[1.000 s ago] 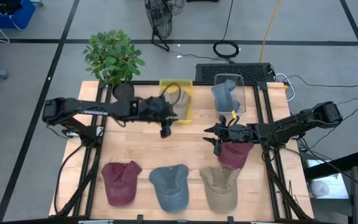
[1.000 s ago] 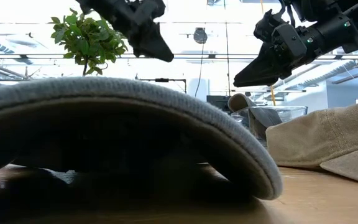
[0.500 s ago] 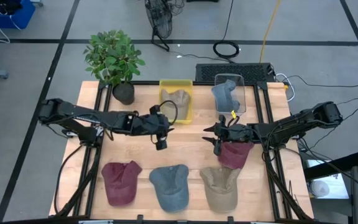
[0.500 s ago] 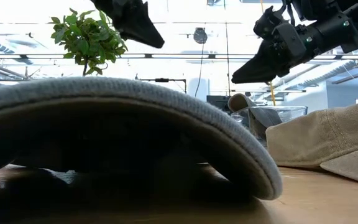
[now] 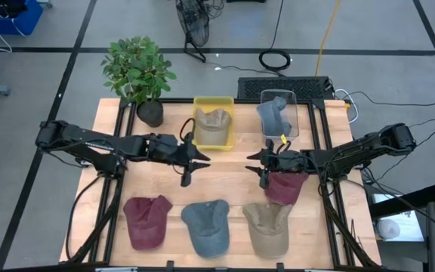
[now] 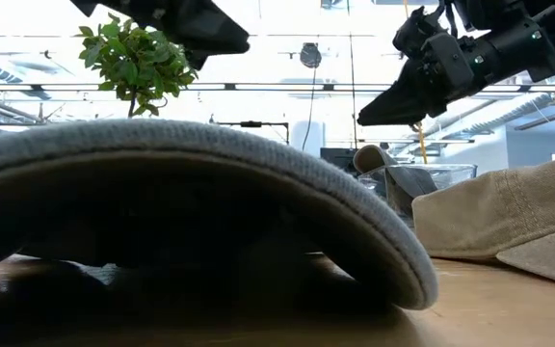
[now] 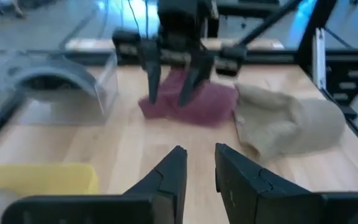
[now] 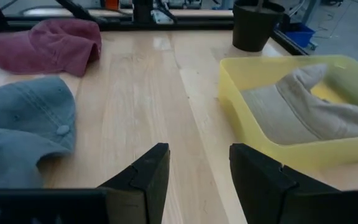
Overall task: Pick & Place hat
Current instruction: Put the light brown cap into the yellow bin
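Left gripper, fingers slightly parted and empty, hangs above the bare middle of the worktop, just in front of the yellow bin holding a crumpled tan hat at the far edge. Right gripper, fingers wider apart, also empty, hovers beside a maroon hat lying rumpled toward the right edge.

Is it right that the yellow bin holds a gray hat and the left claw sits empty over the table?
Not quite. The hat in the yellow bin is tan, not gray, as the high view shows; the gray one lies in the clear bin. The left claw is indeed empty over the table.
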